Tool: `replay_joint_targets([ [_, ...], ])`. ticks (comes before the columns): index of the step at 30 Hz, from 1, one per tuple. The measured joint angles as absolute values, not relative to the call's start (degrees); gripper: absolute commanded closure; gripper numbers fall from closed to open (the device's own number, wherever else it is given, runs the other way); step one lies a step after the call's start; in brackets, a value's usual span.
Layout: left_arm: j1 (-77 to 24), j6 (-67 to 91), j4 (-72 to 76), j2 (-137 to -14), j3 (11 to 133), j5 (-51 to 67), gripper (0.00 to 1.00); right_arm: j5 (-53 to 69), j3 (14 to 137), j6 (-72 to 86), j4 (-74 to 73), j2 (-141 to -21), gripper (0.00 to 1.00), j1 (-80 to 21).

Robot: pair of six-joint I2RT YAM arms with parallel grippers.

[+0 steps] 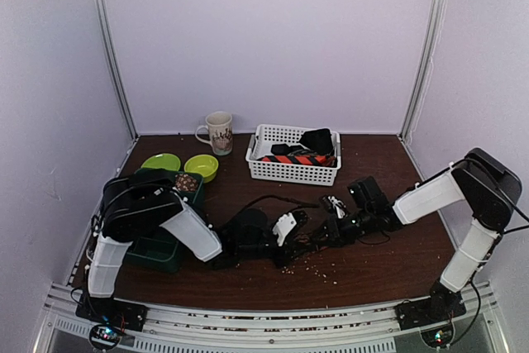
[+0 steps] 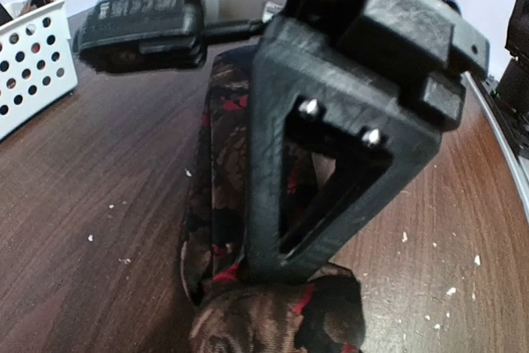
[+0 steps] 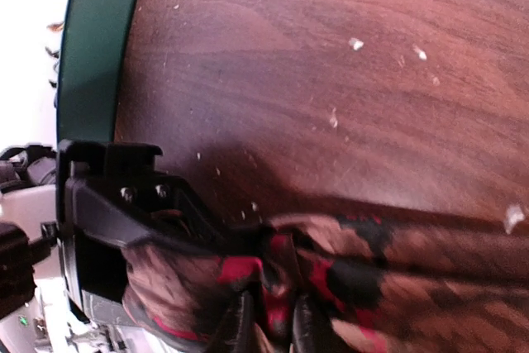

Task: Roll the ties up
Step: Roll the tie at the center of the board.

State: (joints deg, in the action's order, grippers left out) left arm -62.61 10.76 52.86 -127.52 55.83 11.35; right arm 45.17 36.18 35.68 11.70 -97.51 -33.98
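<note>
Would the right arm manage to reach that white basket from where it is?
Probably yes: nothing stands between the right gripper and the basket, though it's busy at the tie.

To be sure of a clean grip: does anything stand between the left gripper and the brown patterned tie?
Nothing visible does. The left gripper has one finger directly on the brown patterned tie; only small crumbs dot the table beside it.

A pale mug is standing at the back of the brown wooden table, just left of a white perforated basket. A lime-green bowl and a yellowish one are sitting side by side near the mug, behind a dark green bin at the left. Pale crumbs are lying scattered near the table's front.
</note>
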Motion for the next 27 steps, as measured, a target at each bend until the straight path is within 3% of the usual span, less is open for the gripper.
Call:
replay_joint_targets([
  [3,-62.52,6.11,44.31,-124.86,57.04,13.21,0.92,44.25,35.29,35.86,8.01,-93.69,0.71,-33.98],
  [12,-60.77,-5.65,22.76,-118.32,58.96,20.53,0.94,43.29,42.30,34.72,0.71,-90.30,0.71,-33.98],
  [20,-60.75,-5.93,16.78,-117.62,60.75,19.70,0.88,45.04,38.52,39.92,3.27,-90.70,0.55,-35.94],
  [27,-61.36,-5.48,15.55,-117.51,61.28,17.91,0.85,45.28,38.15,44.31,7.64,-91.15,0.65,-39.29],
])
